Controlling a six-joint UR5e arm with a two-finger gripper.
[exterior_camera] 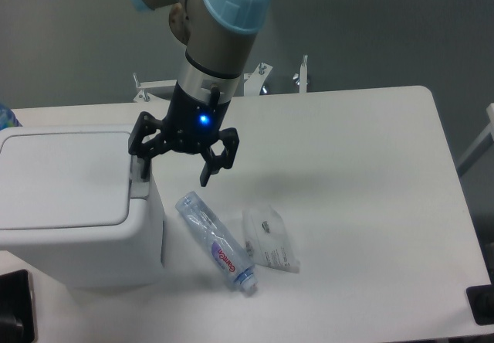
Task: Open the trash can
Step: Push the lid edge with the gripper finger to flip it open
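Poised over the bin (77, 204) at the desk's (355, 173) left end, lid down: gripper (174, 167) with jaws spread wide, empty, one fingertip (143, 168) at the grey tab (138, 186). Approach step, by the look of it; next, a press on that tab.

A white table (363, 165) with rounded corners filled most of the view under soft, even light. Behind it lay a plain grey floor (386, 26). Metal brackets (301, 73) stood at the table's far edge, and a dark object (480, 304) sat at the lower right corner.
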